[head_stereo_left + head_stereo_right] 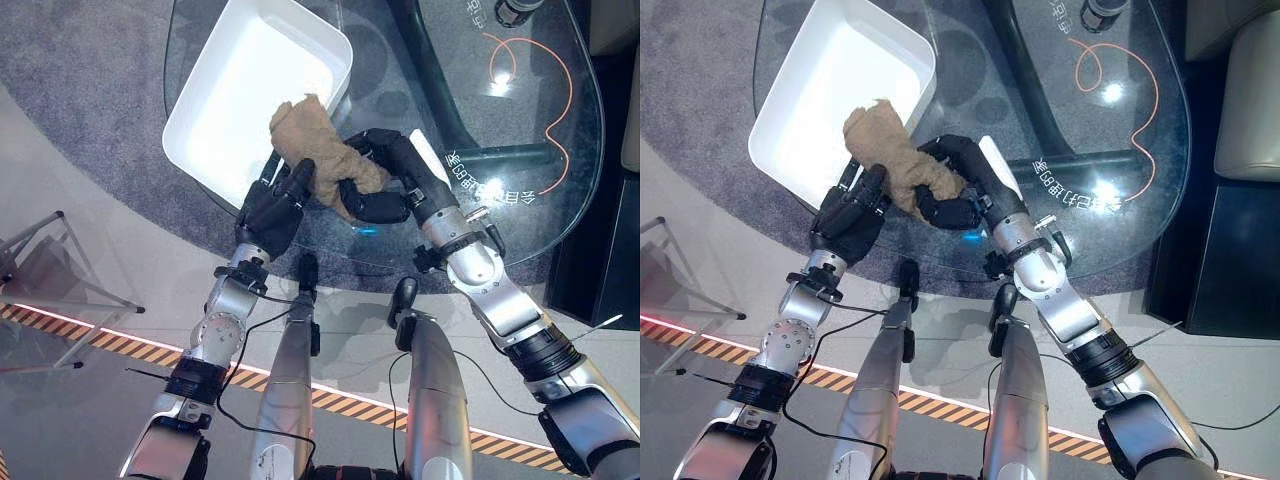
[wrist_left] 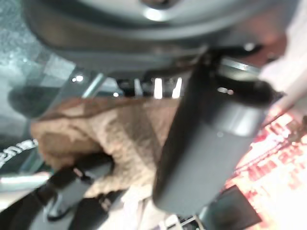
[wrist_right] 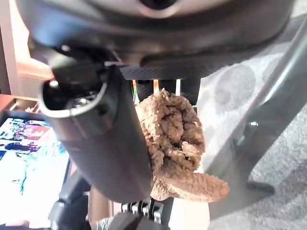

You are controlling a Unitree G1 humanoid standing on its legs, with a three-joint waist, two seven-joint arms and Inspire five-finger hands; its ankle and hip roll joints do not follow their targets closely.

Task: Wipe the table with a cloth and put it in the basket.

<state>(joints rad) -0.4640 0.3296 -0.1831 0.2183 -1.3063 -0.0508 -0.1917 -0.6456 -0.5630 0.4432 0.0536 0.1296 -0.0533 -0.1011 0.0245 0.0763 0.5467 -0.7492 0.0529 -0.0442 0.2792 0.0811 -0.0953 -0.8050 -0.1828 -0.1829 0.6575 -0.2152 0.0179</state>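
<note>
At the near edge of the round glass surface [image 1: 520, 130], a crumpled tan terry cloth [image 1: 322, 158] is bunched between both hands, its upper end draped over the rim of the white rectangular plastic basket [image 1: 190, 110] that sits on the glass; the right hand [image 1: 388, 180] has its dark fingers and thumb curled round the cloth's lower part, and its wrist view shows the cloth rolled up against the thumb; the left hand [image 1: 272, 208] lies against the cloth's near side with fingers reaching up along it, and its wrist view shows the cloth lying against the spread thumb and fingers, so it is not yet holding the cloth; an orange cord [image 1: 545, 75] loops on the glass well apart from them. Judging by this, the wiping looks finished or nearly so, and the cloth is on its way to the basket; what is left is to carry it fully over the rim, let go, and draw both hands clear.
</note>
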